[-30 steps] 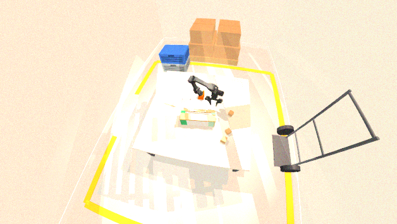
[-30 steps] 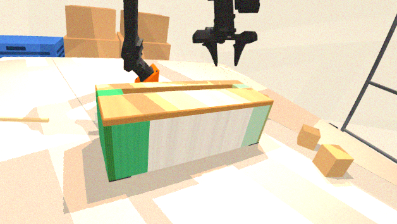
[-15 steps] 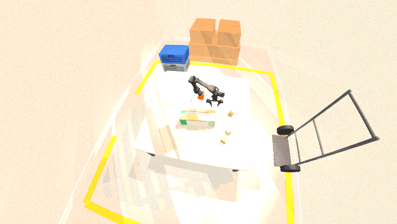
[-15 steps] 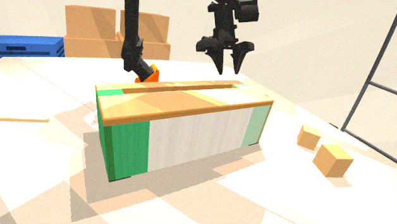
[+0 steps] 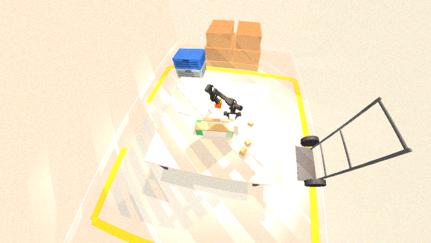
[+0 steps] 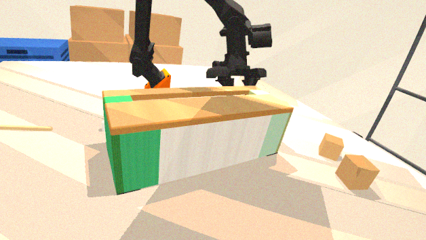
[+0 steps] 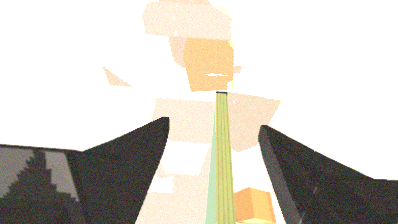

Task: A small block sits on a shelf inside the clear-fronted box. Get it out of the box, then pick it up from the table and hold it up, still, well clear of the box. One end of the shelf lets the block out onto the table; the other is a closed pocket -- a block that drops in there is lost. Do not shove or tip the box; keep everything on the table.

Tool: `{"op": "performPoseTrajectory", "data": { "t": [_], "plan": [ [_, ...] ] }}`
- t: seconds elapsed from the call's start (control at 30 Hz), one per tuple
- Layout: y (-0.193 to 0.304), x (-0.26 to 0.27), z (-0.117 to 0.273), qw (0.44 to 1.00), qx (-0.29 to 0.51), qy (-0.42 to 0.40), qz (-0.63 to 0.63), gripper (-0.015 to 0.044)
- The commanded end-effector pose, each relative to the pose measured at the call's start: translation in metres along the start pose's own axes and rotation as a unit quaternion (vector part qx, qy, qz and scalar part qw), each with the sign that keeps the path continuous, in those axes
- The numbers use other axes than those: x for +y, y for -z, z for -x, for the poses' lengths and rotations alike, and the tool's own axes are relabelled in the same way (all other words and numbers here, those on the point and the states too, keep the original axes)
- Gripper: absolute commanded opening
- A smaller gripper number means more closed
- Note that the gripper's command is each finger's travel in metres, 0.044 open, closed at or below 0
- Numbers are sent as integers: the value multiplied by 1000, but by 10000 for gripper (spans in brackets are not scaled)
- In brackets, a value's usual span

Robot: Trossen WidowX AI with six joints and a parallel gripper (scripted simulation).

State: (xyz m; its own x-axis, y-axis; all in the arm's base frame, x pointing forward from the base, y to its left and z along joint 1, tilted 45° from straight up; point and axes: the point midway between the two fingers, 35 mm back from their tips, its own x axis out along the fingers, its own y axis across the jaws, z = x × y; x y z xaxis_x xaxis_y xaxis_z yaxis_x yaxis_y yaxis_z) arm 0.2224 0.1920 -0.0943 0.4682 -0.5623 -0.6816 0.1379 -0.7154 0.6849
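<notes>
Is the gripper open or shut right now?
Open: the gripper fingers stand apart, with the box's pale green end edge showing between them.

Stacked cardboard boxes [image 5: 233,42] stand beside a blue crate [image 5: 189,62] past the table; a grey hand truck [image 5: 338,151] lies well apart, outside the yellow floor line [image 5: 302,106].

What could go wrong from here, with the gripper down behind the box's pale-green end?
The open, empty gripper hangs just behind the box, its fingers straddling a thin green wall; going lower could shove or tip the box. The shelf block isn't visible, so a blind push might send it toward the closed pocket.
</notes>
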Motion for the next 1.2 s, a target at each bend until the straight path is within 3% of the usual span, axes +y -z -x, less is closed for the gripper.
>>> {"op": "performPoseTrajectory", "data": {
  "t": [0.0,1.13,1.17],
  "plan": [
    [-4,2,-6,1000,-2,-4,3,285],
    [-25,5,-53,1000,0,-3,4,285],
    [-25,5,-53,1000,0,-3,4,259]
  ]
}}
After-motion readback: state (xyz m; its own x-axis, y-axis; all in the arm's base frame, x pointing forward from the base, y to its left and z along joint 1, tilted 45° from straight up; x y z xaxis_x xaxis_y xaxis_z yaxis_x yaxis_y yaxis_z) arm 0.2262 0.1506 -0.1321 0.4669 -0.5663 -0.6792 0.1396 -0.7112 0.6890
